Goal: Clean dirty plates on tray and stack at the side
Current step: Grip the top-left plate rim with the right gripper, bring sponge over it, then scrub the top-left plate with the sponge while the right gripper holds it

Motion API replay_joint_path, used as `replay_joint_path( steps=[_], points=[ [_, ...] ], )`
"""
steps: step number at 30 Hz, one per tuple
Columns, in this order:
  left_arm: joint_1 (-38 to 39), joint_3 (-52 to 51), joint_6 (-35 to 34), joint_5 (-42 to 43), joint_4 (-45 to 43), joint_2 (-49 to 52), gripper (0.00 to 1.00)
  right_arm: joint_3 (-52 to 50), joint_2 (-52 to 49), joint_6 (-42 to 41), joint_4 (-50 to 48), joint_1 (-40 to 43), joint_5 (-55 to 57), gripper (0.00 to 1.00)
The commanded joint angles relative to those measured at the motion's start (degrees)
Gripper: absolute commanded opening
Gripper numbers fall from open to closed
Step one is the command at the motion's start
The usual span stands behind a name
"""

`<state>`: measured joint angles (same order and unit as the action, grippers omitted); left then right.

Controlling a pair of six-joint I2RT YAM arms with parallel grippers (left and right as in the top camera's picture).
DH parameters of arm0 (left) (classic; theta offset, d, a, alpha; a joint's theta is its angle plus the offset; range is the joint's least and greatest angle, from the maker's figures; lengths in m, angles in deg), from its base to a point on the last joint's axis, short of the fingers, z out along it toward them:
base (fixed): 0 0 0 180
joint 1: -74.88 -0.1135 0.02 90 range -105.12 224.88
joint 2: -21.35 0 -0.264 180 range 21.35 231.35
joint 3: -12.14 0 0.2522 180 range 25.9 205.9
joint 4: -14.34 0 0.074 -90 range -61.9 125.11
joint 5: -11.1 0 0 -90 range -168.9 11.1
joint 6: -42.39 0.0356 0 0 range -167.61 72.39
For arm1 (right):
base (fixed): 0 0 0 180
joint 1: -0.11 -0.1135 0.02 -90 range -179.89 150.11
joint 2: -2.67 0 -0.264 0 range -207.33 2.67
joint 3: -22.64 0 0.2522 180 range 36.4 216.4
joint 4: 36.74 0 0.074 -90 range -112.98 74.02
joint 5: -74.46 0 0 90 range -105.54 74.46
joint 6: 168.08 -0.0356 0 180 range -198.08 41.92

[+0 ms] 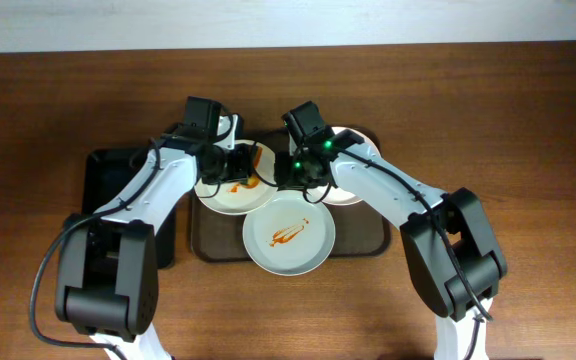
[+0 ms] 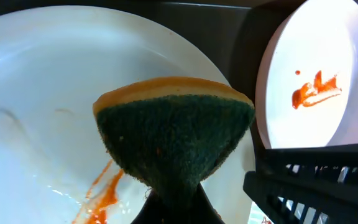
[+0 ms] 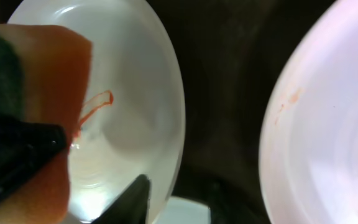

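Plate (image 1: 220,196) lies directly beneath the left claw (image 1: 239,161), which pinches a sponge (image 2: 176,134)

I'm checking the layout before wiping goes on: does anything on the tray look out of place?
Yes. The sauce-streaked front plate hangs past the tray's near rim, partly over the table, instead of lying fully inside the tray. Pressing on its overhanging edge might tip it.
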<state>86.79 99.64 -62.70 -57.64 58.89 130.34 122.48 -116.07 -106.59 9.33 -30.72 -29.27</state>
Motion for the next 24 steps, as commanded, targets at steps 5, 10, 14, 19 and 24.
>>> replay_joint_path(
  steps=[5,10,14,19,24],
  points=[
    [0.7,0.9,-0.8,1.7,-0.1,2.1,0.00,0.2,-0.7,-2.6,0.4,-2.7,0.5,0.29],
    [0.7,0.9,-0.7,1.7,-0.1,4.1,0.00,-0.8,-0.7,-6.4,0.4,-2.9,1.0,0.29],
    [0.7,0.9,-0.7,1.5,-0.2,4.2,0.00,-1.0,-0.7,-6.5,0.4,-2.9,0.9,0.29],
    [0.7,0.9,-0.7,1.2,-0.2,4.2,0.00,-1.0,-0.7,-12.5,0.4,-2.8,0.9,0.26],
    [0.7,0.9,-0.7,1.3,-0.2,4.2,0.00,-1.0,-0.7,-13.7,0.3,-2.8,1.3,0.25]
  ],
)
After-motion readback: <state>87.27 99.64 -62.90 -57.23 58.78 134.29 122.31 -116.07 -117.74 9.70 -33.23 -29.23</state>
